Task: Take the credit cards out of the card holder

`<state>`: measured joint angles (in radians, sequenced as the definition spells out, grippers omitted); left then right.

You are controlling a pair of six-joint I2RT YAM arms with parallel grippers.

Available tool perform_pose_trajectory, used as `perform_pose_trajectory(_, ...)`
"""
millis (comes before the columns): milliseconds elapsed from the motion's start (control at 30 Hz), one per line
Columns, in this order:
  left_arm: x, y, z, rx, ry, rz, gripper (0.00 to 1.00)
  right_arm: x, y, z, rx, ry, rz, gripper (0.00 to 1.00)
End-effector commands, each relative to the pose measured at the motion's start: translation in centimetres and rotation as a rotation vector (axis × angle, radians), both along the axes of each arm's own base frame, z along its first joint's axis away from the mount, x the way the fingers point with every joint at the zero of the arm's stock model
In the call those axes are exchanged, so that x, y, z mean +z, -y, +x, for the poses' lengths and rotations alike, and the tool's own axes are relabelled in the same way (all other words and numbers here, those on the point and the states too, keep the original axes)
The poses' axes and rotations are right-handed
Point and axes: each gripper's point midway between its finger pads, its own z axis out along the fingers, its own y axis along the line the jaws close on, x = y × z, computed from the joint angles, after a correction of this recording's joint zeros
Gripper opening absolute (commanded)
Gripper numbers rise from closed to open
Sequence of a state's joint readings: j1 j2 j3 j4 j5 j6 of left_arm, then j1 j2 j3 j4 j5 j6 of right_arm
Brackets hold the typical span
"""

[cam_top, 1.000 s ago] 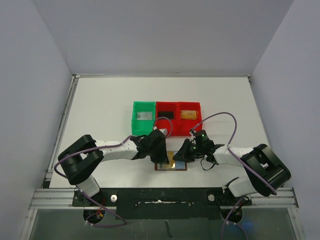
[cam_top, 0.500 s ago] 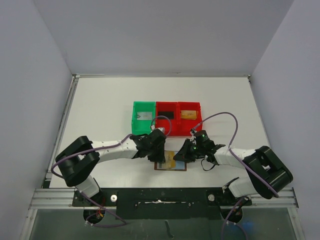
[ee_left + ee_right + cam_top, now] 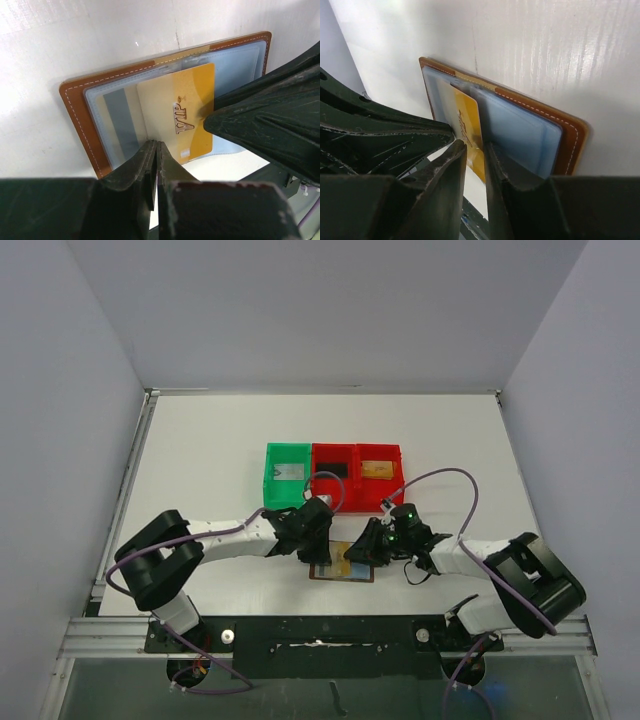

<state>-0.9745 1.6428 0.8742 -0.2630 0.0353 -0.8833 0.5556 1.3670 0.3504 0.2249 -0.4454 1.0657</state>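
Currently the gold credit card (image 3: 182, 117) protrudes from the open card holder (image 3: 75, 107), which lies flat on the white table (image 3: 200, 440) (pale walls (image 3: 60, 390) close three sides). The card looks thin, stiff and slick: pinch its free edge. Left gripper (image 3: 155, 149) is clenched at the holder's edge. Right gripper (image 3: 474, 150) stands slightly parted astride the card.

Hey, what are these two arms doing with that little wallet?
Two robot arms are taking cards out of a brown card holder that lies open on the table. The left gripper, shut, rests at the holder's near edge. The right gripper, fingers slightly apart, sits at a gold card marked VIP that sticks partly out of its sleeve. Farther back, the green bin and the rightmost red bin each hold a card.
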Motion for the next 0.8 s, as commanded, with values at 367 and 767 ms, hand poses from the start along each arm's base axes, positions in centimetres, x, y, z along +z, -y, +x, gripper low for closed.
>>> perform_pose_trajectory(367,-2.1,-0.4,-1.1,-0.007,-0.030,0.028,0.01,1.2,-2.0,0.4,0.042,0.072,0.177,0.14)
perform_pose_trajectory(767,-1.9,-1.0,-0.7,0.013,-0.010,0.051,0.00,1.5,0.7,0.7,-0.009,0.104,0.051,0.00)
